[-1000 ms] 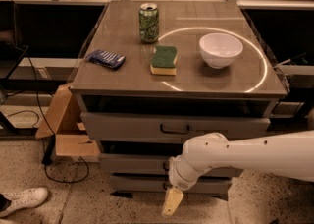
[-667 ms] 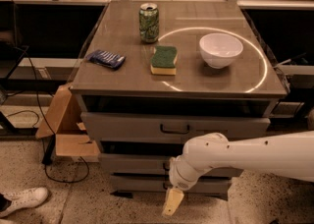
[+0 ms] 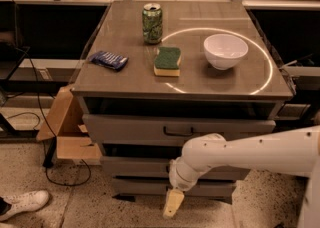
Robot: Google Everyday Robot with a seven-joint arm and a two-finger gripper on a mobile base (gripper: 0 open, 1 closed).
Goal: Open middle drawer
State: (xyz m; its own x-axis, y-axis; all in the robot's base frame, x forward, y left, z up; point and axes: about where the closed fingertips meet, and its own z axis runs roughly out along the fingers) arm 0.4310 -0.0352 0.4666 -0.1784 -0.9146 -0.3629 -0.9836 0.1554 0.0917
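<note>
The grey cabinet has three drawer fronts under its top. The middle drawer (image 3: 131, 167) is the grey flat front below the tallest one; its handle is hidden behind my white arm (image 3: 235, 157). It looks closed. My gripper (image 3: 173, 203) hangs in front of the cabinet's lower part, pointing down to the floor, just below the middle drawer and in front of the lowest drawer (image 3: 140, 187). It holds nothing that I can see.
The top drawer (image 3: 125, 128) has a dark loop handle (image 3: 178, 132). On the cabinet top (image 3: 120, 82) are a green can (image 3: 152, 23), a green-yellow sponge (image 3: 167, 61), a white bowl (image 3: 225, 50) and a blue packet (image 3: 108, 60). A cardboard box (image 3: 62, 127), cables and a shoe (image 3: 22, 204) are at the left.
</note>
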